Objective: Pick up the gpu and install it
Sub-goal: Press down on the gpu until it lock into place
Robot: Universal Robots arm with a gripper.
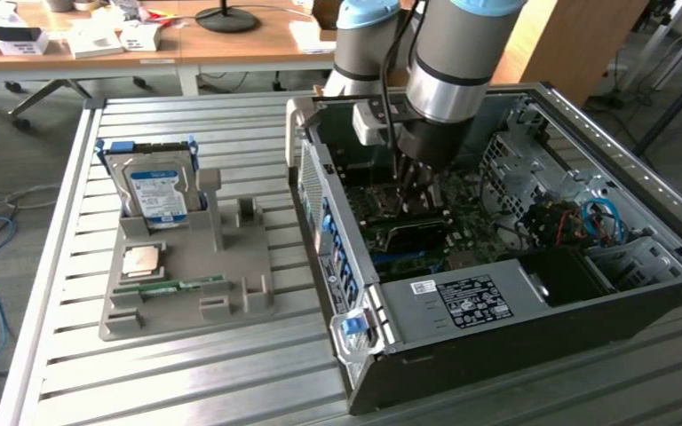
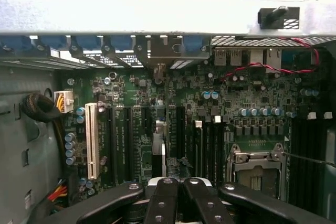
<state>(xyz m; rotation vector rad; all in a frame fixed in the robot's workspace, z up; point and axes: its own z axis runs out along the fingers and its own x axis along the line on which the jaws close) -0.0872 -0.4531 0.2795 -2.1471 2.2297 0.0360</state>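
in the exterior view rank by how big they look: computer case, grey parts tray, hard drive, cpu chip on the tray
1. computer case
2. grey parts tray
3. hard drive
4. cpu chip

The gaps are wide enough that nearness to the camera leaves the order unchanged.

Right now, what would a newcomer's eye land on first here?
Probably the big grey robot arm plunging into the open computer case on the exterior view's right. Next, the green motherboard crowded with slots and blue capacitors. On the exterior view's left, a grey holder tray props up a hard drive.
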